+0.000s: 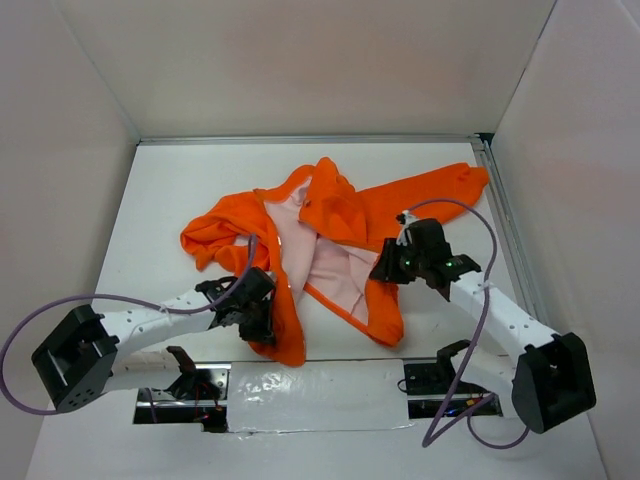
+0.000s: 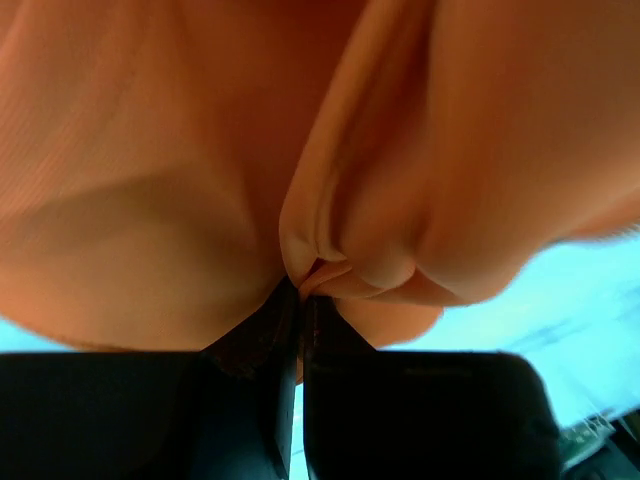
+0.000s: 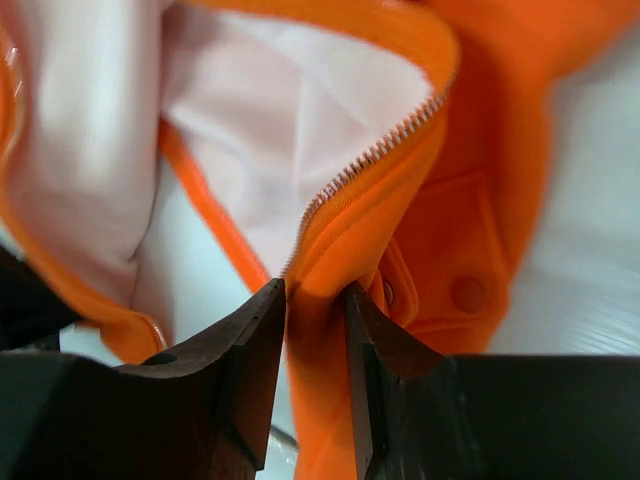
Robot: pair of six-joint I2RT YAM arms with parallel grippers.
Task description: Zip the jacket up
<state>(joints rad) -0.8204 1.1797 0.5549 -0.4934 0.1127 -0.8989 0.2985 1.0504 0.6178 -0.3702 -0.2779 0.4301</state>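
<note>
Jacket [image 1: 340, 215], bright orange and lying open with its pale pinkish lining [image 1: 325, 265] showing, sprawls crumpled across the middle of the white table [image 1: 160, 180] in the top view, one sleeve reaching toward the upper right of the frame. At its lower left edge the left gripper [image 1: 258, 318] sits against an orange fold. In the left wrist view that gripper [image 2: 300, 295] has its two dark fingers [image 2: 255, 335] nearly together, pinching a small pleat of orange cloth right at the tips, while the rest of the fabric fills the frame above. At the jacket's right edge, centre right of the top view, is the right gripper [image 1: 392, 265]. Its wrist view shows the right gripper [image 3: 315, 300] partly open around the orange front edge, which runs down between the fingers [image 3: 255, 350]. The metal zipper teeth [image 3: 370, 160] climb from just above the fingertips toward the upper right. A small round snap [image 3: 467, 293] sits on orange cloth just right of the fingers.
</note>
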